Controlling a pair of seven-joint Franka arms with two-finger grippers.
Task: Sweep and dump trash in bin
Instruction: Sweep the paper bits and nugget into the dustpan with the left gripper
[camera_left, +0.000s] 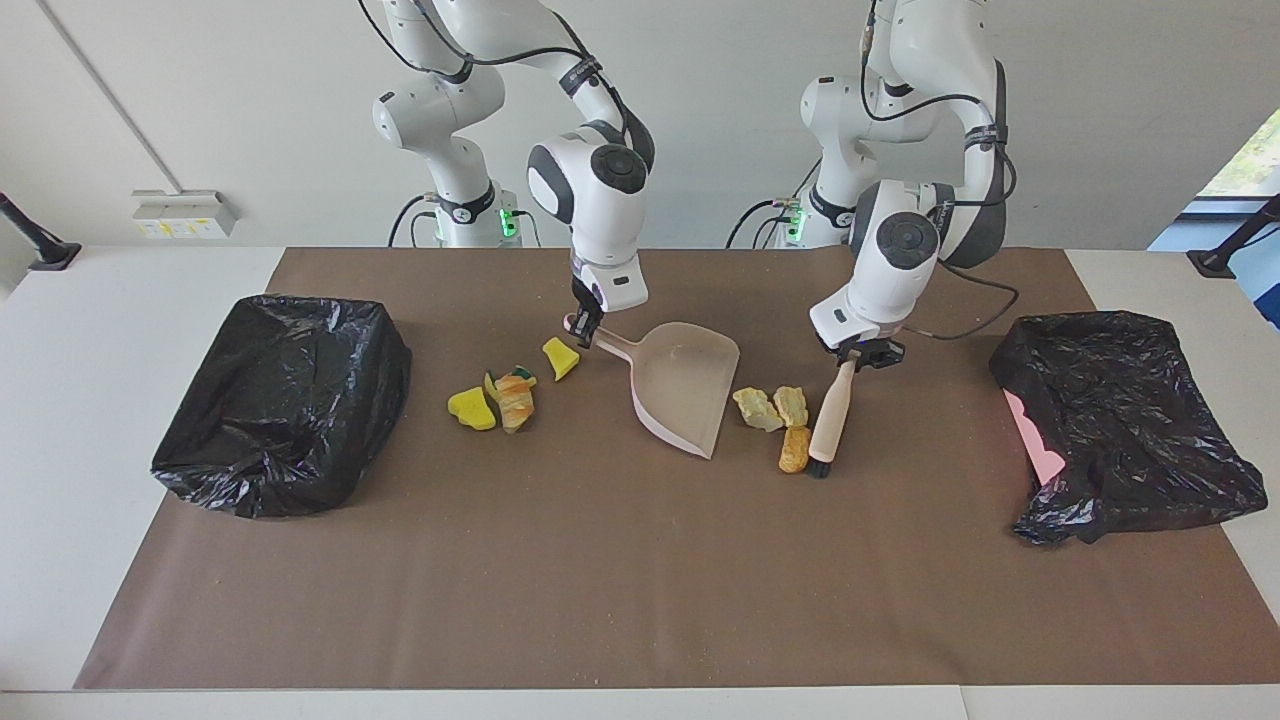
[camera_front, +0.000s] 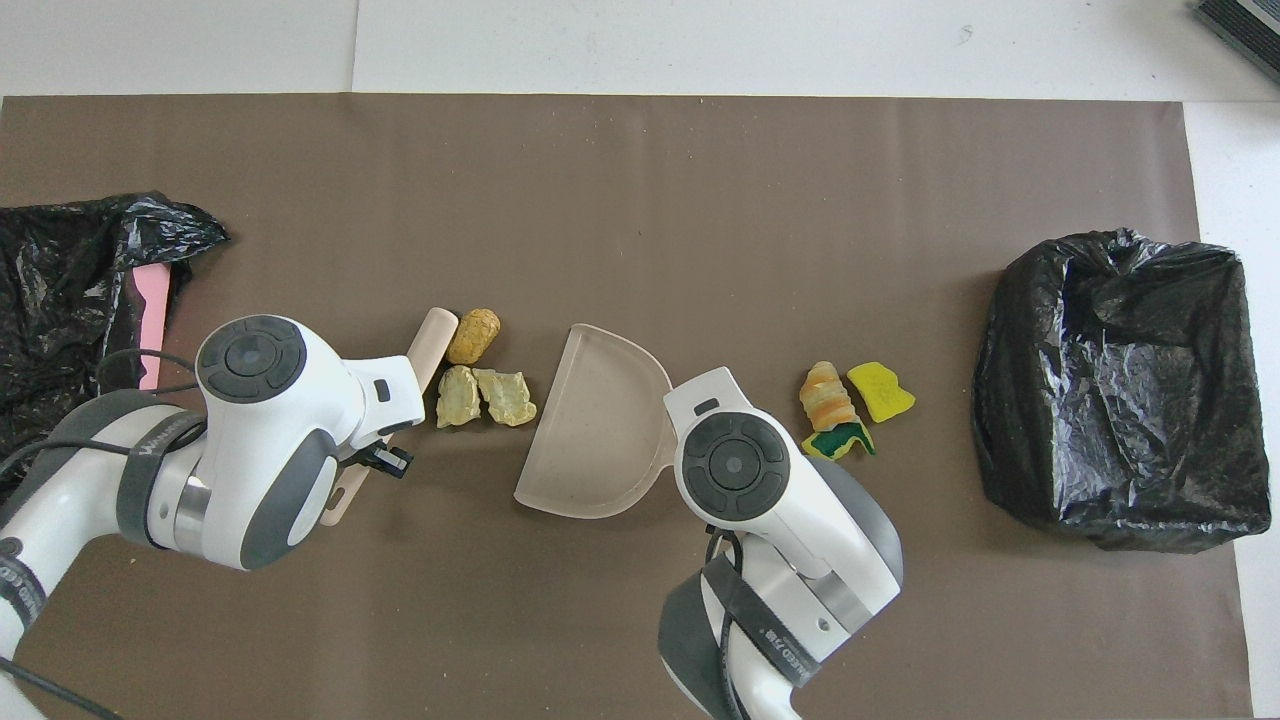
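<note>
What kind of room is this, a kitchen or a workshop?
Most likely a robotics lab. Two arms are fixed at a plain white table covered with brown paper, staged scraps lie between bag-lined bins, and the walls are bare.

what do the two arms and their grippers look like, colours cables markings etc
Both arms are glossy white with rounded shells, dark grey joint caps and dark bands with small white lettering near the wrist. Black cables loop along the upper links. Green lights glow at both bases. The left gripper and the right gripper are small black two-finger units under white wrist blocks.
</note>
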